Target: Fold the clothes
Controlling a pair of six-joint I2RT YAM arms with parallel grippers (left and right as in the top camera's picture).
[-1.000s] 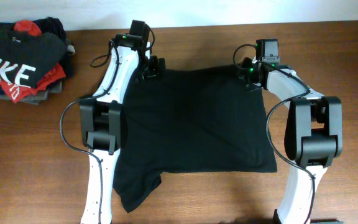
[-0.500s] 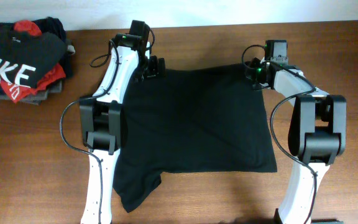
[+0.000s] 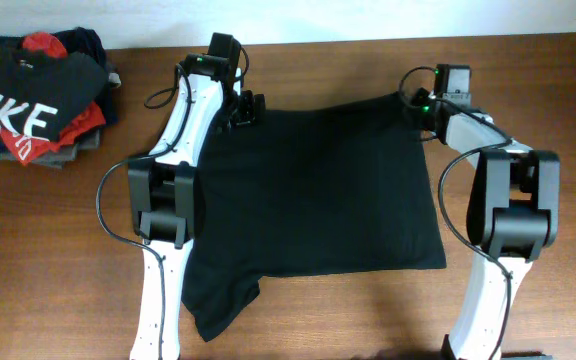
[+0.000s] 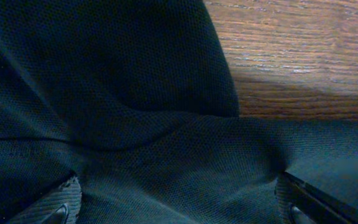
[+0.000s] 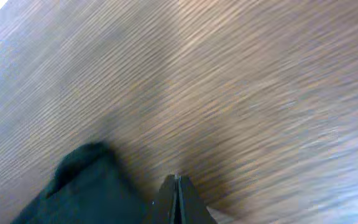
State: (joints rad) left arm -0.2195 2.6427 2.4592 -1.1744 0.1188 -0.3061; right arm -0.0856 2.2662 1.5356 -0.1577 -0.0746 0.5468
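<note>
Your left gripper [image 4: 179,204] stands wide open at the far left corner of the black T-shirt [image 3: 318,190], one finger [image 4: 64,202] on either side of a rumpled stretch of cloth, holding nothing. Your right gripper [image 5: 178,186] is closed tight at the far right corner, its tips pressed together over bare wood. Black cloth lies just beside them, and you cannot tell whether any of it is pinched.

Between your two arms the shirt lies flat on the table [image 3: 68,250] as a rough square. What looks like a sleeve [image 3: 218,300] trails from its near left corner, beside the left arm's base. With that tail, its long axis runs far to near, leaning left. A pile of other garments [image 3: 38,100] sits well apart at the far left.
</note>
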